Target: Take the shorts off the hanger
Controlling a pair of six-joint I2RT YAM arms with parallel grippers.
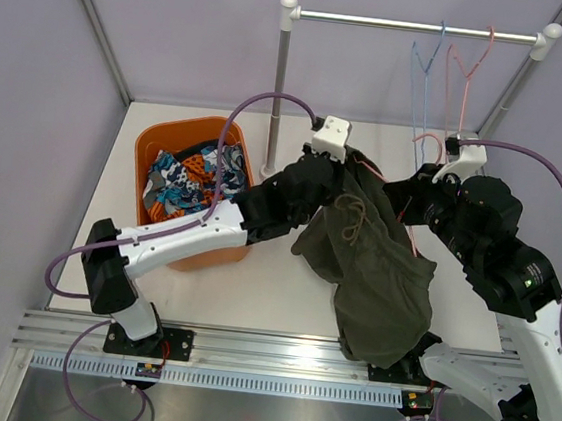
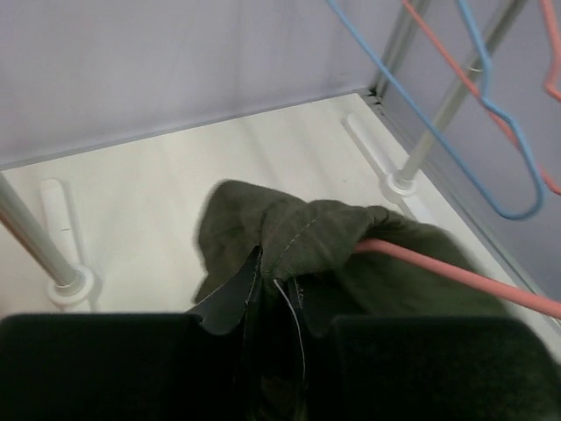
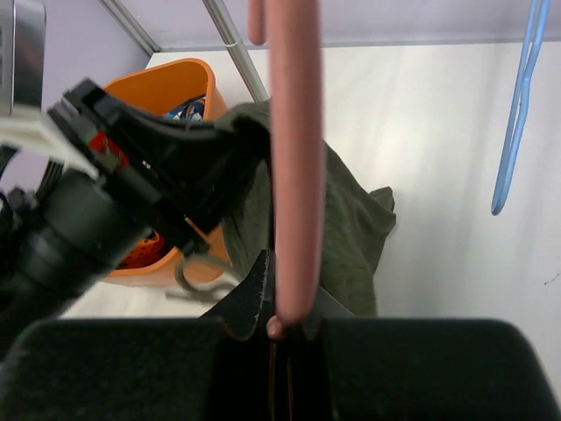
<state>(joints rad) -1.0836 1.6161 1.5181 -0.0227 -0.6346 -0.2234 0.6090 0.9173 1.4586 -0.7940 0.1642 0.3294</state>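
Note:
Dark olive shorts with a drawstring hang between my two arms above the table. My left gripper is shut on the waistband of the shorts. A pink hanger runs out of the fabric to the right in the left wrist view. My right gripper is shut on the pink hanger, whose bar rises straight up from the jaws in the right wrist view. The shorts hang beyond it, with the left gripper clamped on them.
An orange basket full of patterned clothes stands at the left. A white rail on posts crosses the back, carrying an empty blue hanger and an empty pink hanger. Its post bases stand on the table.

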